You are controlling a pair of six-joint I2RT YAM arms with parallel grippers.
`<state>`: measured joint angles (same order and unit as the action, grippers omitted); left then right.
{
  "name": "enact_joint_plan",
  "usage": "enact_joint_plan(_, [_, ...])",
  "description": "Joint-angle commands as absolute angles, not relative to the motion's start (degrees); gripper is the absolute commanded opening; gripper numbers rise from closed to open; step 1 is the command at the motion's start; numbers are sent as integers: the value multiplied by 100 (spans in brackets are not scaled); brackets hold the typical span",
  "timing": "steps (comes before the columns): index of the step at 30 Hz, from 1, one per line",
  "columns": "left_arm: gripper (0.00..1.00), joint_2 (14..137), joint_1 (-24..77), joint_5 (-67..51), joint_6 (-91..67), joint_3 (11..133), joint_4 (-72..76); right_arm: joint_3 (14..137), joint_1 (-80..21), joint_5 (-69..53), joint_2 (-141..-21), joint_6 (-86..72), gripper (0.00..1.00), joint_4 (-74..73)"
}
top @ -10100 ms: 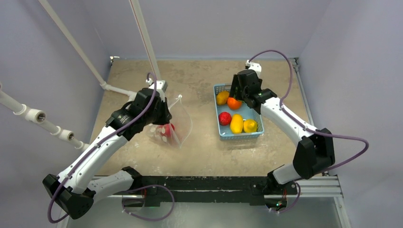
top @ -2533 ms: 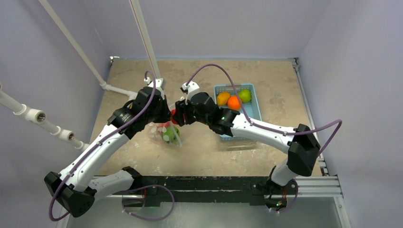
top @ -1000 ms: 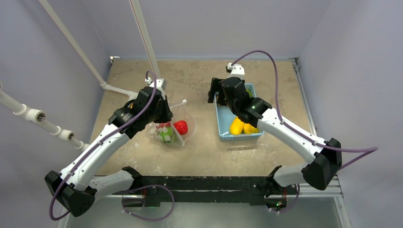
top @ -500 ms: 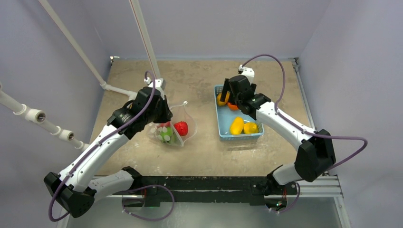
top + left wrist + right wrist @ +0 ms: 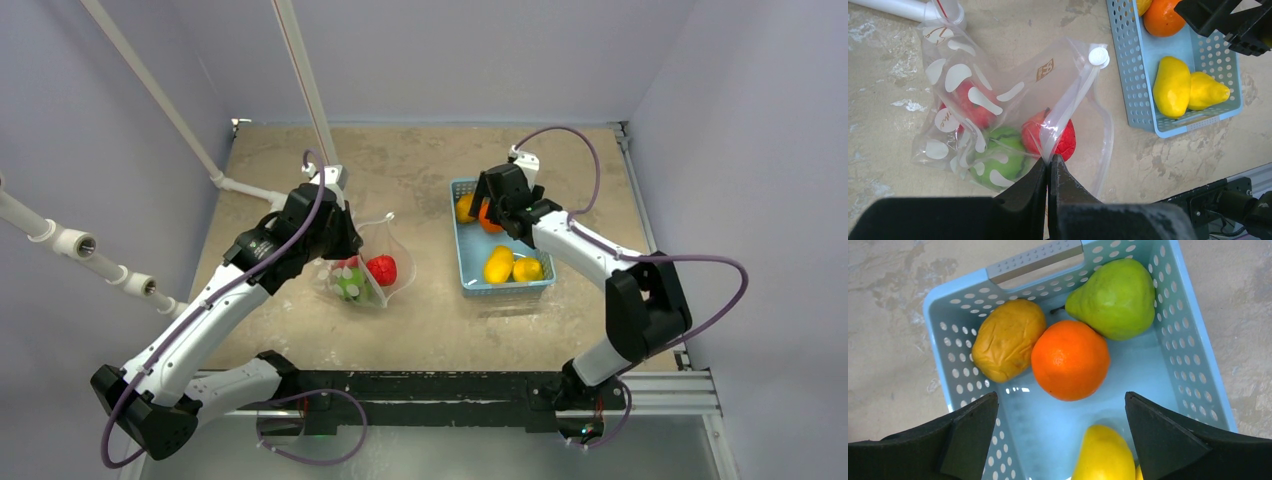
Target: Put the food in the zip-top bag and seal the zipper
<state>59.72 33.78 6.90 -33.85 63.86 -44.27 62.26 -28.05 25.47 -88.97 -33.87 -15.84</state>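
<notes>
Left pincer point(image 5: 1049, 162) is clamped tight on the zip-top bag point(image 5: 998, 100) at its zipper point(image 5: 1068, 107), well left of the blue basket point(image 5: 1193, 355) on the surface point(image 5: 420, 320). Bagged: a red fruit point(image 5: 1065, 140), a green fruit point(image 5: 1003, 150), and perhaps another red one behind the dots. Right pincer point(image 5: 1060, 400) hangs over the basket's far end, jaws wide apart, straight above the orange point(image 5: 1070, 360).

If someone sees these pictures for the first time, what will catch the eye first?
The bright orange round toy fruit in the light-blue perforated plastic basket at the right stands out, with the right jaws open above it. At the left, the clear dotted plastic bag holds red toy fruits and a green one, the left jaws shut on its pale mouth strip.
</notes>
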Motion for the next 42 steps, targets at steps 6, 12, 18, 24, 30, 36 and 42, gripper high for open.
enact_joint_plan(6, [0, 5854, 3384, 756, -3382, 6452, -4319, 6074, -2617, 2400, -9239, -3547, 98, -902])
enact_joint_plan(12, [0, 5870, 3384, 777, -3375, 6464, -4328, 6125, -2515, 2298, -9520, -3529, 97, -704])
enact_joint_plan(18, [0, 5895, 3384, 790, -3373, 6477, -4326, 6140, -2439, 2259, -9751, -3507, 95, -566])
enact_joint_plan(24, [0, 5929, 3384, 811, -3374, 6460, -4327, 6019, -2404, 2276, -9813, -3507, 89, -462])
enact_joint_plan(30, [0, 5911, 3383, 800, -3401, 6418, -4307, 5914, -2394, 2225, -9660, -3482, 72, -424])
enact_joint_plan(36, [0, 5890, 3384, 791, -3422, 6399, -4304, 5864, -2391, 2137, -9319, -3431, 40, -518])
enact_joint_plan(42, [0, 5889, 3384, 800, -3436, 6396, -4295, 5968, -2398, 1999, -8849, -3339, 18, -671])
